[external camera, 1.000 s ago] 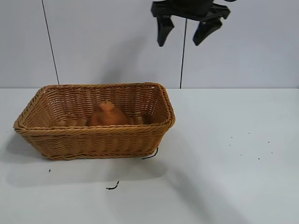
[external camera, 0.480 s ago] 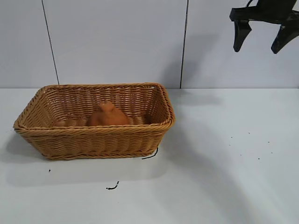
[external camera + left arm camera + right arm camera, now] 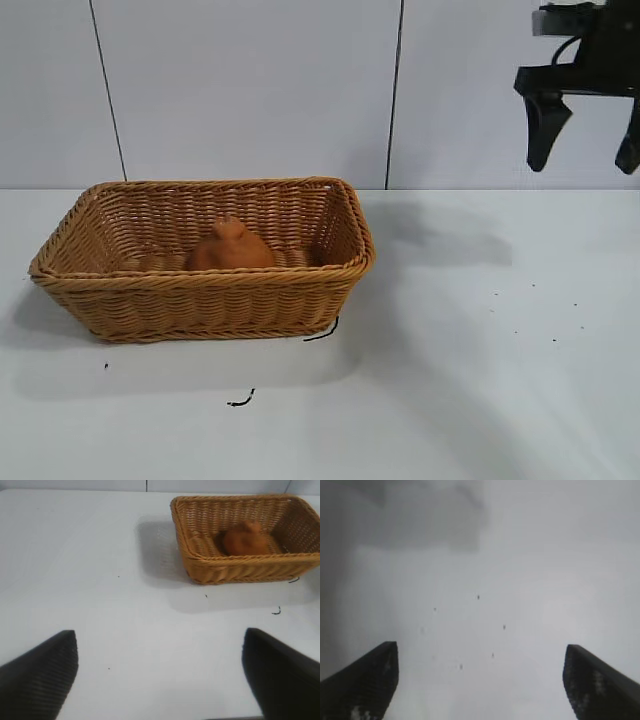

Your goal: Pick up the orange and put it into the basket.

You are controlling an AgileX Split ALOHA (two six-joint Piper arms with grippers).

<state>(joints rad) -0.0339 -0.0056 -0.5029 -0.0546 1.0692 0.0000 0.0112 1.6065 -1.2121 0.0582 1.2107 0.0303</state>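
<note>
The dull-orange orange (image 3: 230, 247) lies inside the tan wicker basket (image 3: 200, 300) at the table's left; both also show in the left wrist view, the orange (image 3: 244, 538) in the basket (image 3: 235, 572). My right gripper (image 3: 586, 155) hangs open and empty high at the far right, well away from the basket. In its wrist view the right gripper (image 3: 480, 650) is over bare white table with small dark specks. My left gripper (image 3: 160, 635) is open and empty over bare table, far from the basket; it is out of the exterior view.
Two short black scraps (image 3: 240, 401) lie on the white table in front of the basket, one (image 3: 322, 331) at its front right corner. Small dark specks (image 3: 530, 320) dot the table's right side. A pale panelled wall stands behind.
My right gripper has moved from above the basket's right end to the far right and come down a little, open and empty throughout. The orange and the basket have not moved.
</note>
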